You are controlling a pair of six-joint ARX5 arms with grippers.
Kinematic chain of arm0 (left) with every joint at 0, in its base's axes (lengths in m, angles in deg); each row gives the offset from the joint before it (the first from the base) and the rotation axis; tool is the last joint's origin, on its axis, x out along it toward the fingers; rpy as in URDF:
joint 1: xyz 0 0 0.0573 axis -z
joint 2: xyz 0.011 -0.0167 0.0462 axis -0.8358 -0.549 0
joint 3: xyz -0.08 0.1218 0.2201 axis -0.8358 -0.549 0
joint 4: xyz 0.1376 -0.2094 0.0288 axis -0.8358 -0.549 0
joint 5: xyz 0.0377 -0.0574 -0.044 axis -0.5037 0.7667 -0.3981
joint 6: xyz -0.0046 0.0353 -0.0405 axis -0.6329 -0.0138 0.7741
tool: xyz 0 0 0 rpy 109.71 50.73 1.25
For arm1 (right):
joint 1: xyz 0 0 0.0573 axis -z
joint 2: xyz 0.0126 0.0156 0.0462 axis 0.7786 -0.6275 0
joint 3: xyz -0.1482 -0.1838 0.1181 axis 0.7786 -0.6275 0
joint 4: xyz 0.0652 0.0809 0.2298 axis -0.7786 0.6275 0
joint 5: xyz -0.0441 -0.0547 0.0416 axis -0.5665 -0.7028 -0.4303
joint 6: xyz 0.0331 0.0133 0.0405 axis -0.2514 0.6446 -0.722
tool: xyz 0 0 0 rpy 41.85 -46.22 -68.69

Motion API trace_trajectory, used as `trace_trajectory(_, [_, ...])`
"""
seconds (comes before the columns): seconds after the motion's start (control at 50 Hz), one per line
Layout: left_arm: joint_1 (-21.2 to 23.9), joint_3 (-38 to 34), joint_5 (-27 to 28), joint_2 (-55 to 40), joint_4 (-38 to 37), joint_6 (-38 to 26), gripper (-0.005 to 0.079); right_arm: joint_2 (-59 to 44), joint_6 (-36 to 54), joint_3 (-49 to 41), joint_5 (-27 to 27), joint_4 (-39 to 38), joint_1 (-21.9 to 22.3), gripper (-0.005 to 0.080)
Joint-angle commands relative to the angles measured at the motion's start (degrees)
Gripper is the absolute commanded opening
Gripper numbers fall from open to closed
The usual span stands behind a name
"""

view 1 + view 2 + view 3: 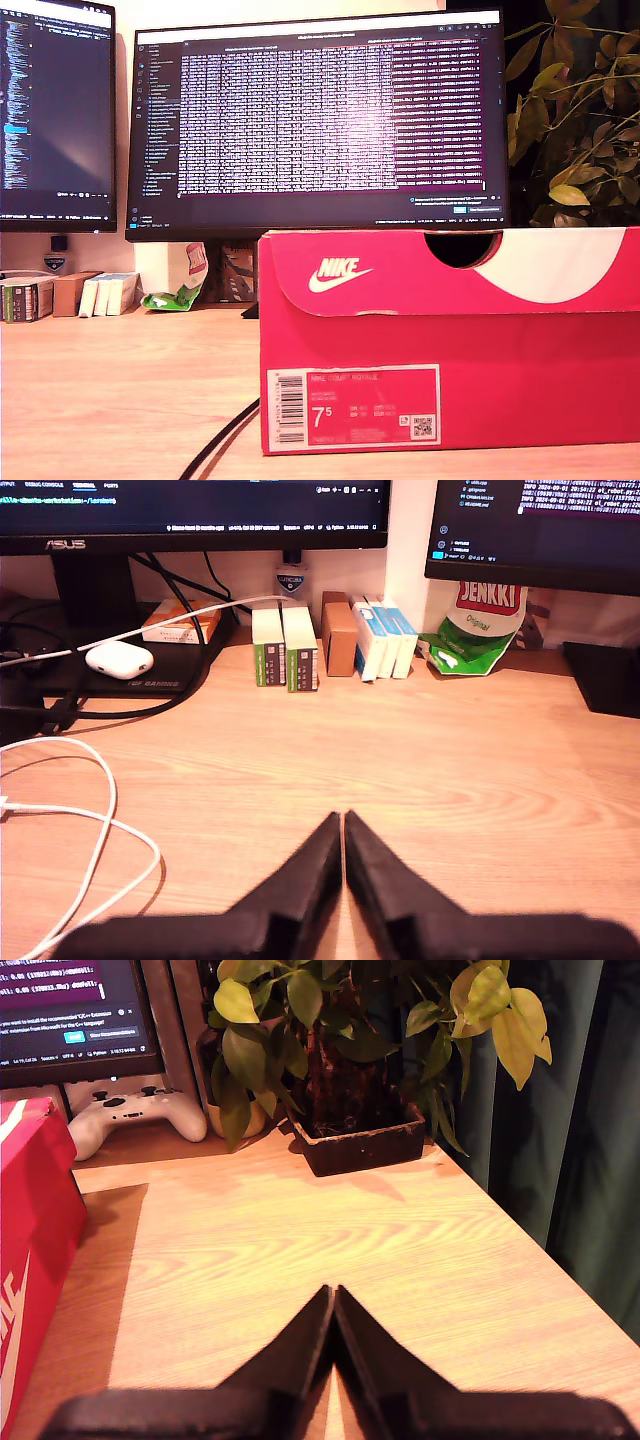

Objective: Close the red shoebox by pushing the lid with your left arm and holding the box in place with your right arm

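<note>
- Both grippers sit pinched together, holding nothing: my first gripper (343,825) above bare worktop (420,760), my second gripper (332,1298) near a potted plant (350,1080).
- Red shoebox (450,340) stands lid-down at the exterior view's right, before a monitor (315,115).

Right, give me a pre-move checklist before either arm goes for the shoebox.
1. My first gripper holds nothing: ok, fingers shut together over bare desk.
2. My second gripper holds nothing: ok, fingers shut, nothing between them.
3. Shoebox located: ok, it fills the exterior view's right; its red side shows in the second wrist view.
4. Lid state: it looks fully down; the lid's front flap sits evenly on the box.
5. White cable clear of my first gripper: not ok, it loops close beside it.
6. Arms visible in the exterior view: not ok, neither shows.
</note>
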Motion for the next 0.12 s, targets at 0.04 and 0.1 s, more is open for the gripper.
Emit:
trace_trajectory(0.04, [-0.15,-1.77,0.09,0.48,-0.87,0.13,-0.0018,0.37,-0.39,-1.05,-0.02,-0.66,0.35,-0.0012])
trace_trajectory(0.1, [-0.15,-1.77,0.09,0.48,-0.87,0.13,-0.0018,0.37,-0.39,-1.05,-0.02,-0.66,0.35,-0.0012])
